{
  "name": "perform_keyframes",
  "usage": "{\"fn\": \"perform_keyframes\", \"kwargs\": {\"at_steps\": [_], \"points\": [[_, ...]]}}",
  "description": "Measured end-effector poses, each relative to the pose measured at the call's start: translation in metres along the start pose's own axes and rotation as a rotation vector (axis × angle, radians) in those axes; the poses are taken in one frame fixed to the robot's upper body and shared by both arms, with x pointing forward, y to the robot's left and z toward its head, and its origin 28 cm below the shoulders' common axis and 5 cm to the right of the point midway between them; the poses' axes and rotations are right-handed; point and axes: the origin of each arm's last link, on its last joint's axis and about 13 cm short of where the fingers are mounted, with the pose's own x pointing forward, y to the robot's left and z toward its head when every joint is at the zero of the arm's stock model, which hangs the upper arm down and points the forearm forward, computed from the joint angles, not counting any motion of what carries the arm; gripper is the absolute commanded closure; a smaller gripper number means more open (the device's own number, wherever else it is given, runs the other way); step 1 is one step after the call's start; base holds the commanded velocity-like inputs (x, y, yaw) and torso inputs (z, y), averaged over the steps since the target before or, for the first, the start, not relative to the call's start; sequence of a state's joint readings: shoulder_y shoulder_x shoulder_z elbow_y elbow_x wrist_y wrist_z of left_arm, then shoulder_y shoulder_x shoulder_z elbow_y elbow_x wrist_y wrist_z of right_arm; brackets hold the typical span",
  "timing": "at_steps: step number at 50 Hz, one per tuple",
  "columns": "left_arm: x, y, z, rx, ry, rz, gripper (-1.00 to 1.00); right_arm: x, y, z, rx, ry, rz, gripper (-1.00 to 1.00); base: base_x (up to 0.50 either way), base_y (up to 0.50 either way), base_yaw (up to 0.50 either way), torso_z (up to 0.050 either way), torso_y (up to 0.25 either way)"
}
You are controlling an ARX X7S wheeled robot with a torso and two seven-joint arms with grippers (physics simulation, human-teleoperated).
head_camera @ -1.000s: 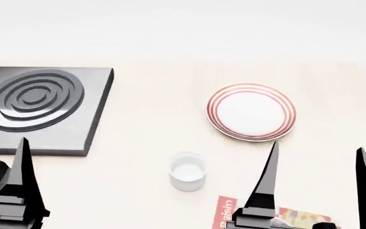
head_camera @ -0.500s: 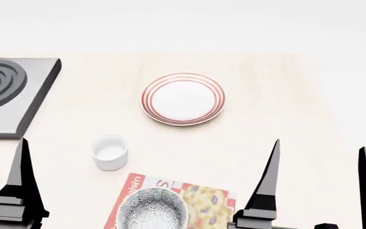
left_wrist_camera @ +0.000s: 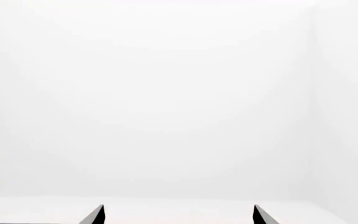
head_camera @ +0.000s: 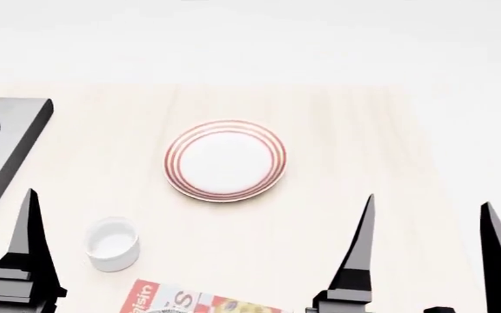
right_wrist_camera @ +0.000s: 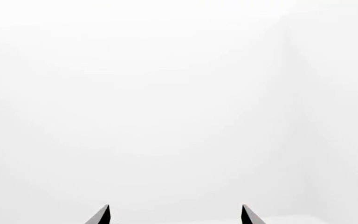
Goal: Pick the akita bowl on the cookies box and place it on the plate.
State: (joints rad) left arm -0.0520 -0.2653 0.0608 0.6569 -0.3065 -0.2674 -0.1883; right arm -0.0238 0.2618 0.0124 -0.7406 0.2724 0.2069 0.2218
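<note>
Head view: the cookies box (head_camera: 194,301) barely shows at the table's (head_camera: 338,130) near edge, only the bowl's rim in view; both grippers gape empty, right gripper (head_camera: 429,225) nearer the plate (head_camera: 224,160).

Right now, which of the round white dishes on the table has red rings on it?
The plate, the wide shallow one in the middle of the table. The small white cup nearer the robot is plain, deeper and has no rings.
</note>
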Motion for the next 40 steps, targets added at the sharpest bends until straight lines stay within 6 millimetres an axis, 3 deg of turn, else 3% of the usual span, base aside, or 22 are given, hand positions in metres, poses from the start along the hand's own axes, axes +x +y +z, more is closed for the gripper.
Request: {"fn": "perform_keyframes", "kwargs": {"at_steps": [21,36,40], "points": [[0.0002,-0.0005,0.0018,0.002,-0.004,-0.006,-1.0,-0.0006,0.0,0.0007,-0.002,-0.006,0.011,-1.0,0.5,-0.02,0.0,0.0,0.0],[0.0001,-0.0003,0.0022,0.004,-0.005,-0.007,-1.0,-0.001,0.0002,-0.0012,-0.028,-0.022,-0.006,-1.0,0.01,0.2,0.0,0.0,0.0],[-0.0003,0.0003,0.0016,-0.011,-0.004,-0.013,-1.0,-0.0013,0.0002,-0.0015,-0.029,-0.023,-0.007,-1.0,0.0,0.0,0.0,0.042,0.0]]}}
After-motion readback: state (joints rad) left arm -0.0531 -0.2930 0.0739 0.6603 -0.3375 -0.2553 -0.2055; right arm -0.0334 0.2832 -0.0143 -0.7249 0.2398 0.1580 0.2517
